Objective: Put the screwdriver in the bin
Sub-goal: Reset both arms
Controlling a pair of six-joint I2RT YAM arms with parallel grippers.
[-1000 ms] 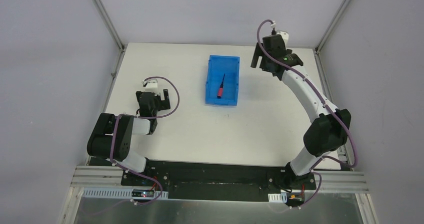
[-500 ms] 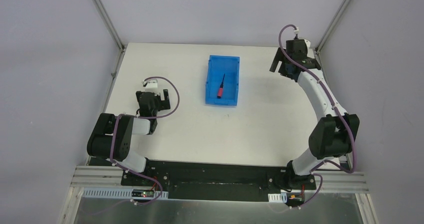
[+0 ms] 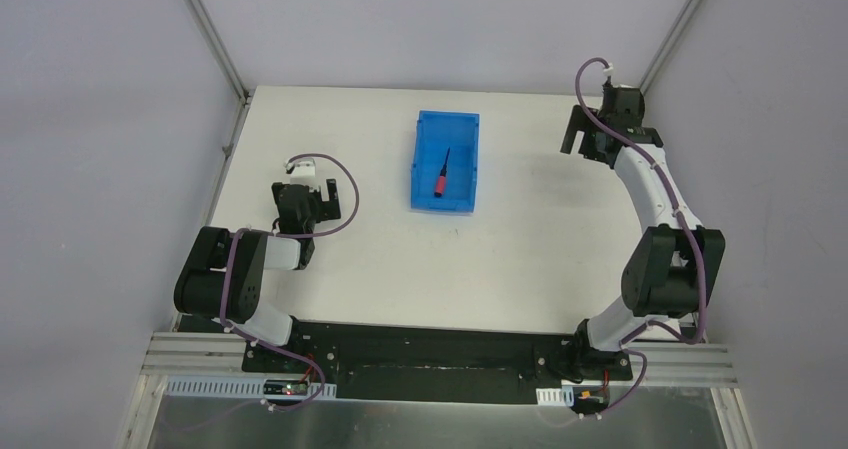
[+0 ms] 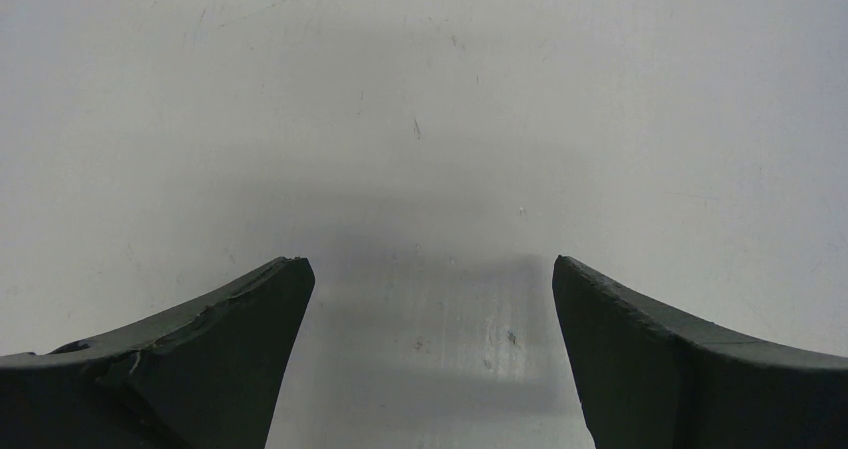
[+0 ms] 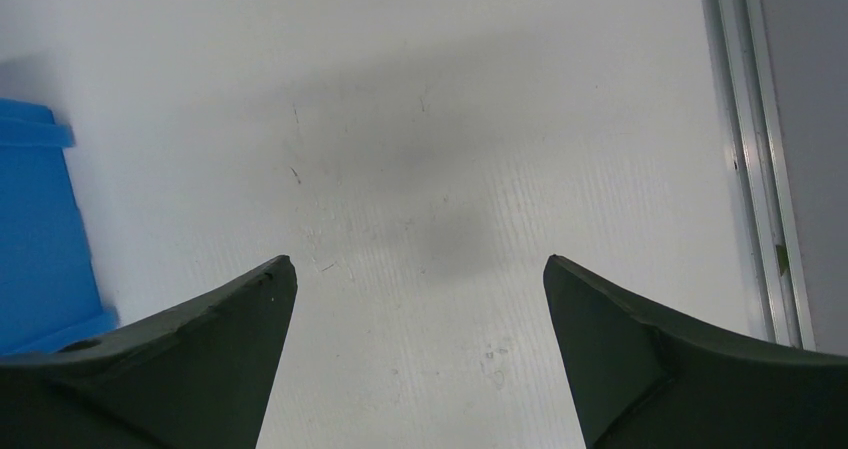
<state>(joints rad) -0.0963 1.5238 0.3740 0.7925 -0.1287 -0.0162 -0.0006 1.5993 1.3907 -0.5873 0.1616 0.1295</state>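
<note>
The screwdriver (image 3: 441, 174) lies inside the bin (image 3: 447, 119), with its red handle toward the near end and its black shaft pointing far. The bin stands on the white table (image 3: 540, 259), toward the far side. The right gripper (image 5: 418, 269) is at the far right, well apart from the bin, with its jaws wide apart and holding nothing. The left gripper (image 4: 430, 269) is at the near left, low over the table, also spread wide and empty.
</note>
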